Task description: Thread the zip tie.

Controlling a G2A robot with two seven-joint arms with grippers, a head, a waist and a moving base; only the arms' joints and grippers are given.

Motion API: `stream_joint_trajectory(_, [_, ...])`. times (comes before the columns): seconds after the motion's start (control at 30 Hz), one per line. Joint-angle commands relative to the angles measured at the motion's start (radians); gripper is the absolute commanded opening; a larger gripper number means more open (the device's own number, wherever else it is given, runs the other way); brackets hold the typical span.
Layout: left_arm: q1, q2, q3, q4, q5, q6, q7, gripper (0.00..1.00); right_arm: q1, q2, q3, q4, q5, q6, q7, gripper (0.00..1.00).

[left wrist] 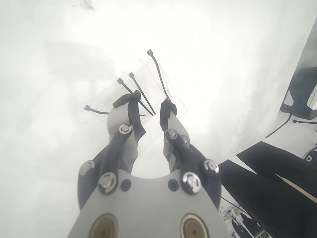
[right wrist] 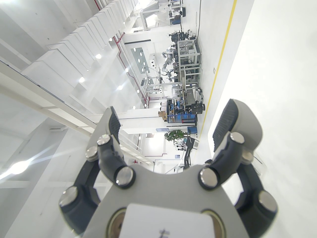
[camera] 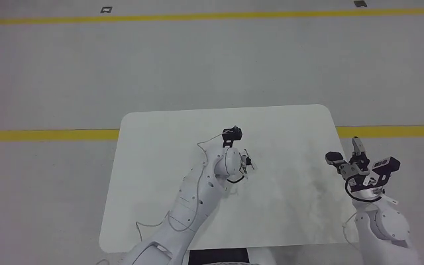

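Item: four black zip ties [left wrist: 149,52] are lying on a clear sheet [left wrist: 177,100] near the middle of the white table [camera: 285,212], the left gripper [left wrist: 148,101] is hovering right over them with jaws released and grasping nothing, and the right gripper [right wrist: 171,112] is hanging by the table's right edge, jaws likewise spread.

Factory-style robotics hall: equipment racks [right wrist: 185,58] far beyond the fingers [right wrist: 225,122], yellow floor line [right wrist: 223,48] running away past one (rows of ceiling lights [right wrist: 98,56])
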State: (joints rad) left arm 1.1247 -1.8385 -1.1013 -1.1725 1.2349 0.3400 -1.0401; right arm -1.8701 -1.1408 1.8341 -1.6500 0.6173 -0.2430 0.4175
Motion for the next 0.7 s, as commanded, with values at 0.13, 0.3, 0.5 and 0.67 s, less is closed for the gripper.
stream_joint_trajectory(0.13, [-0.012, -0.003, -0.003, 0.019, 0.004, 0.000, 0.004, 0.18, 0.000, 0.000, 0.000, 0.000, 0.000, 0.000, 0.000, 1.00])
stream_joint_trajectory(0.3, [-0.019, -0.005, 0.000, 0.030, 0.007, 0.000, 0.002, 0.20, 0.000, 0.000, 0.000, 0.000, 0.000, 0.000, 0.000, 1.00])
stream_joint_trajectory(0.5, [-0.030, -0.003, 0.022, 0.044, 0.007, 0.000, -0.004, 0.18, 0.000, 0.000, 0.000, 0.000, 0.000, 0.000, 0.000, 1.00])
stream_joint_trajectory(0.67, [-0.034, 0.000, 0.047, 0.040, 0.013, 0.000, -0.018, 0.18, 0.000, 0.000, 0.000, 0.000, 0.000, 0.000, 0.000, 1.00])
